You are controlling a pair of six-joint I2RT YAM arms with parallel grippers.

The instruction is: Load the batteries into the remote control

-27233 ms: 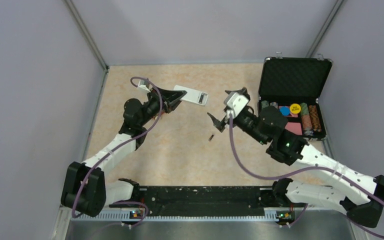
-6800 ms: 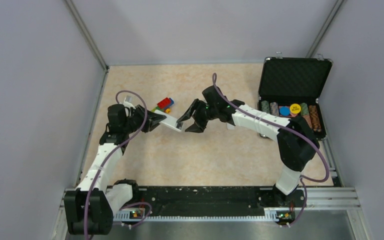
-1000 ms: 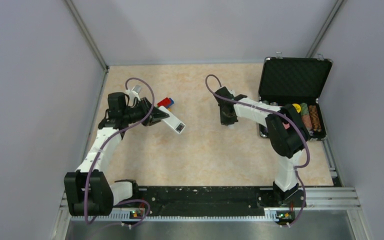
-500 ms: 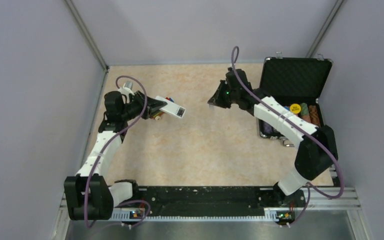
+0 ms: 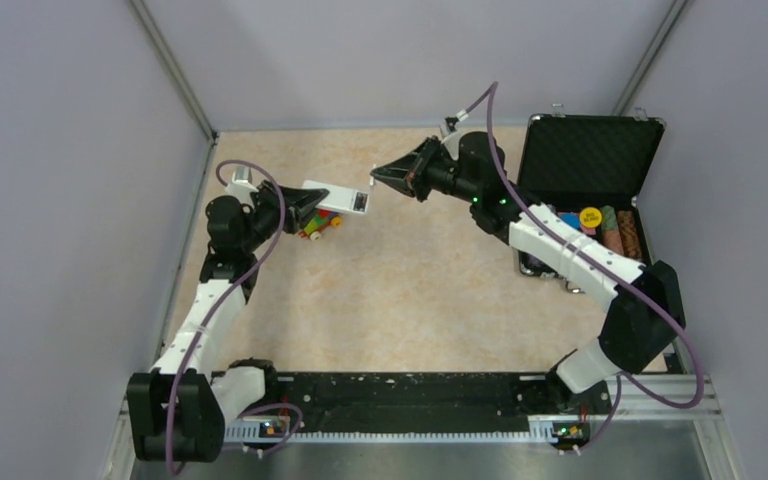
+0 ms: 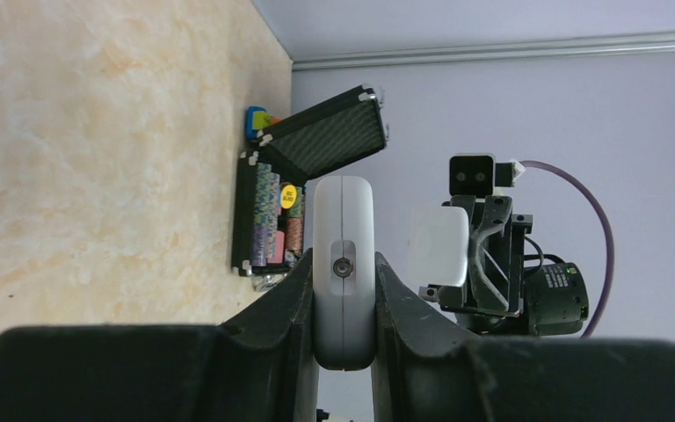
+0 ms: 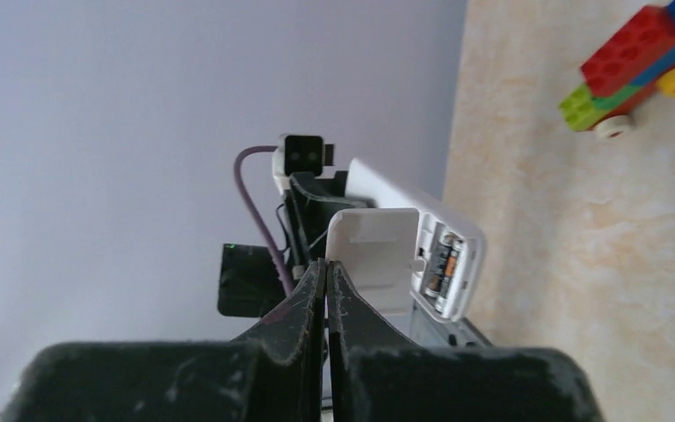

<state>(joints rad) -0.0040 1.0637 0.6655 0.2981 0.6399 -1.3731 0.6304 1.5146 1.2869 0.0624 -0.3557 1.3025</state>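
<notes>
Your right gripper [image 5: 378, 177] has swung back up to the remote control [image 5: 338, 198], pinched shut on the battery cover [image 7: 376, 255]. Your left gripper [image 5: 310, 200] clamps the remote mid-air over the desk [image 5: 410, 290], batteries [image 7: 444, 264] seated. Light, slick plastic, so grip its long edges.

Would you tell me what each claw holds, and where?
Left claw clamps the remote by one end; right claw pinches the battery cover by one edge.

Pale lilac walls [image 5: 410, 50]; mottled beige tabletop [image 5: 410, 300]; grey metal corner posts [image 5: 174, 70]
</notes>
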